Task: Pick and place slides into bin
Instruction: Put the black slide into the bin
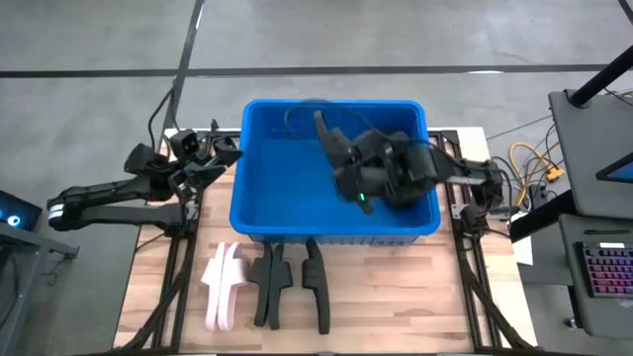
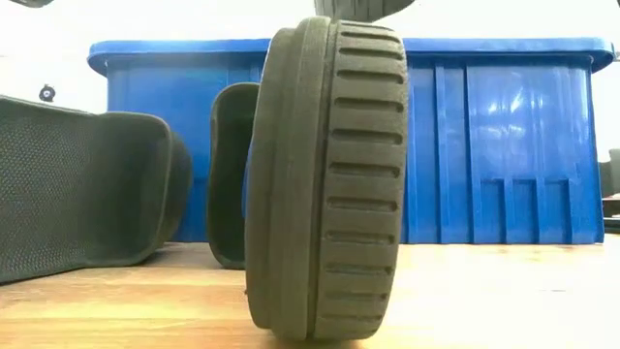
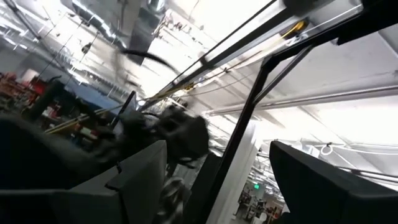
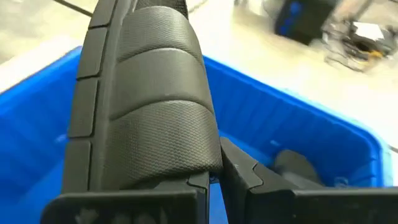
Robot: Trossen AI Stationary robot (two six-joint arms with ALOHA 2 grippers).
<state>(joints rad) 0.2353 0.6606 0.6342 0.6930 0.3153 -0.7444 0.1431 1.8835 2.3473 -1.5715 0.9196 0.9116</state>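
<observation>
Right now, by item:

Right gripper (image 1: 358,151): over the inside of the bin (image 1: 259,173), toward its far wall; clamped on a black slide (image 4: 146,106); one of its own fingertips is mostly covered by the slide in the right wrist view, the other finger shows plainly beside the strap.
Held slide: textured, dimpled rubber strap, wide and arched, with stepped ridges along the sole edge; its toe end is cut off by the frame; from above it reads as a thin dark strip sticking up from the gripper.
Bin: bright blue plastic, tall ribbed walls, rolled rim; sits at the bench's far edge; a dark rounded thing shows low inside in the right wrist view, hard to make out.
Left gripper (image 1: 216,158): outside the bin's left wall, above the bench's far-left corner; fingers are partly open; left wrist view is blurred, pointing up at ceiling beams.
Bench slides: pale pink pair (image 1: 224,285) on edge near the front edge, left; two black ones (image 1: 269,284) just right of it; one more black (image 1: 316,285) beside those.
Low view: ribbed black sole (image 2: 325,179) standing on edge fills the middle, hiding much of the bin wall; mesh-textured strap (image 2: 82,189) cut off at left.
</observation>
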